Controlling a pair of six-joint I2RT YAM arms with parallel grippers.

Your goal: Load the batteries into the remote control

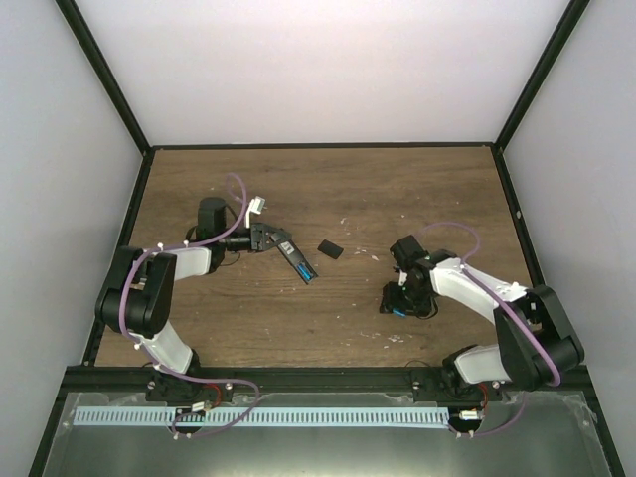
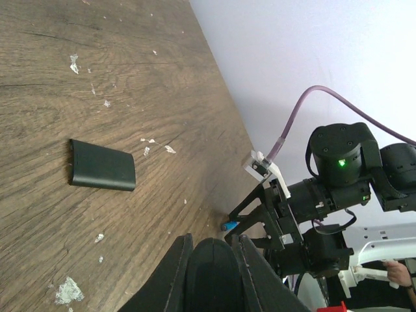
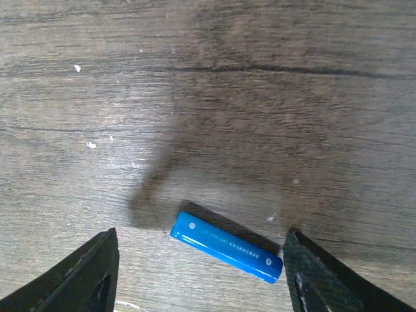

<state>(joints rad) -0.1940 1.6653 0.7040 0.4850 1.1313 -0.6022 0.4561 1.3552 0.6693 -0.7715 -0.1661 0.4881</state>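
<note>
The remote control [image 1: 296,260], a slim black bar, is held above the table, and my left gripper [image 1: 266,238] is shut on its near end. A blue patch [image 1: 308,274] shows at its free end. In the left wrist view the remote [image 2: 213,266] sits end-on between the fingers [image 2: 170,279]. One blue battery [image 3: 226,246] lies flat on the wood. My right gripper [image 3: 199,250] is open around it, one finger off each end, touching neither. The same battery [image 1: 397,311] shows under the right gripper [image 1: 396,298] in the top view, and as a blue tip [image 2: 229,225] in the left wrist view.
A small flat black cover piece [image 1: 330,248] lies on the wooden table [image 1: 427,189] between the two grippers, also in the left wrist view [image 2: 103,166]. White flecks are scattered on the wood. A black frame rims the table, with white walls behind.
</note>
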